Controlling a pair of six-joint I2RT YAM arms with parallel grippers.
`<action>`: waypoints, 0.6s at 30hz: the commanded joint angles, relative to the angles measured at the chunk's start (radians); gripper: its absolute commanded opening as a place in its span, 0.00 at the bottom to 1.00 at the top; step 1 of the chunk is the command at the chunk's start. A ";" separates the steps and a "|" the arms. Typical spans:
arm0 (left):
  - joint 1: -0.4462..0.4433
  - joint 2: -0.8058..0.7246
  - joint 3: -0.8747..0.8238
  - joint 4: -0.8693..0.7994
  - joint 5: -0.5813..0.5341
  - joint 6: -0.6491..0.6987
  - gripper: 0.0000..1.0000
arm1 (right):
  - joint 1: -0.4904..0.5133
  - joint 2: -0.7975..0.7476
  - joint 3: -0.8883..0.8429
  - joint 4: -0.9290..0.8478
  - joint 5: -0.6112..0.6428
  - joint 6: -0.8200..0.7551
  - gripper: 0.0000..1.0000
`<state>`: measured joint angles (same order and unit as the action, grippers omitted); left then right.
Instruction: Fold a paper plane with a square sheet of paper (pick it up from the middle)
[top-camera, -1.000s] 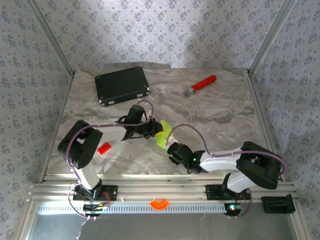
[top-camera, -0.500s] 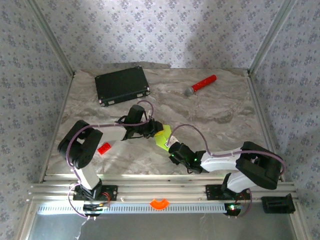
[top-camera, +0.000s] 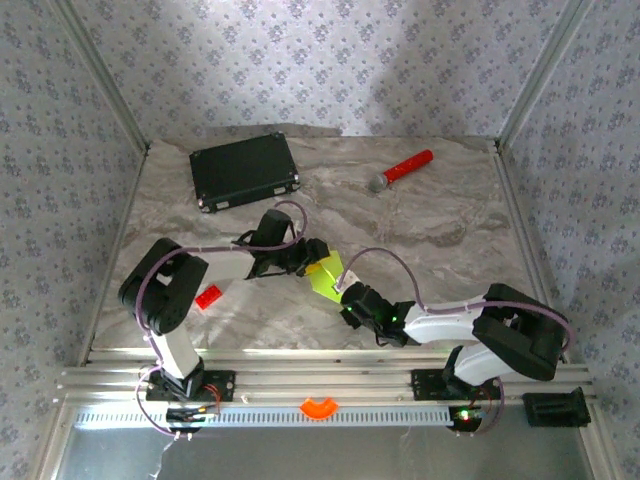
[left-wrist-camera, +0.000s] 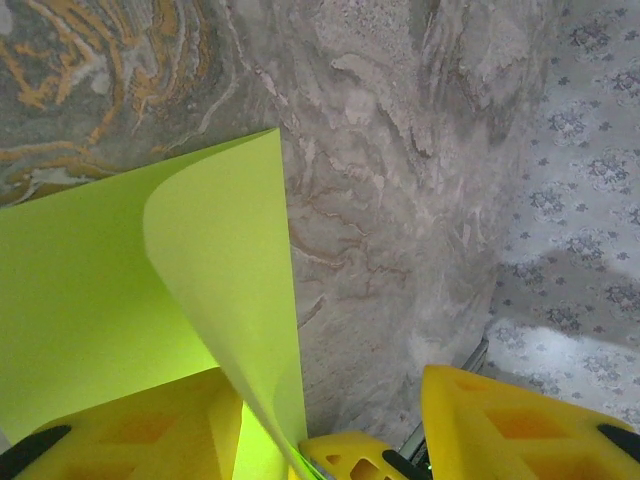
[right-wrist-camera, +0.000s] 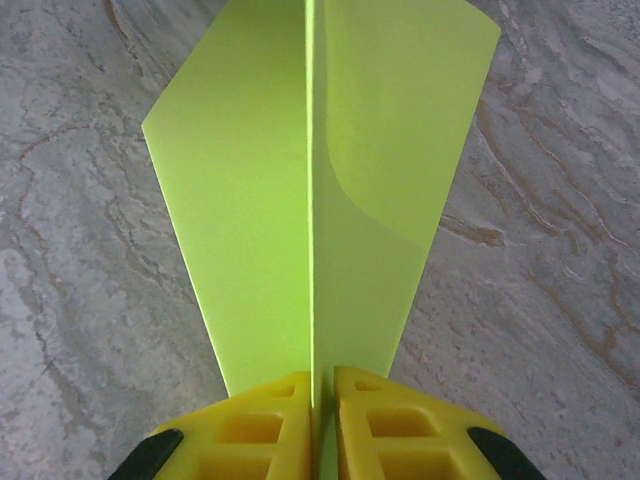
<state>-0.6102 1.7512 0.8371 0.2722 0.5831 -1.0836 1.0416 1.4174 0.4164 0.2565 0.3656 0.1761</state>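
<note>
The lime square sheet of paper (top-camera: 324, 276) is folded along a lengthwise crease and held just above the marble table between both grippers. My right gripper (right-wrist-camera: 322, 400) is shut on the creased edge. Two flaps of paper (right-wrist-camera: 300, 200) fan away from it, the right one curling. In the top view the right gripper (top-camera: 346, 296) sits at the sheet's near end. My left gripper (top-camera: 308, 258) is at the far end. Its yellow fingers (left-wrist-camera: 120, 430) stand apart, open, with the paper's curled edge (left-wrist-camera: 230, 300) running loose between them beside the left finger.
A black case (top-camera: 245, 171) lies at the back left and a red-handled microphone (top-camera: 402, 168) at the back right. A small red block (top-camera: 208, 296) sits by the left arm. The marble tabletop (top-camera: 450, 230) has walls on three sides.
My left gripper has opened from shut on the paper. The right gripper has closed tighter on the crease.
</note>
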 joint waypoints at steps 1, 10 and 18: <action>-0.005 0.011 0.034 -0.038 -0.012 0.007 0.51 | -0.007 -0.019 -0.015 0.017 -0.007 0.022 0.14; -0.005 0.010 0.029 -0.053 -0.016 0.010 0.41 | -0.011 -0.026 -0.016 0.021 -0.012 0.025 0.17; -0.005 0.008 0.033 -0.060 -0.011 0.014 0.24 | -0.014 -0.028 -0.007 0.021 -0.008 0.016 0.18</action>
<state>-0.6098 1.7546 0.8429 0.2283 0.5705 -1.0824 1.0340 1.4040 0.4091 0.2676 0.3542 0.1867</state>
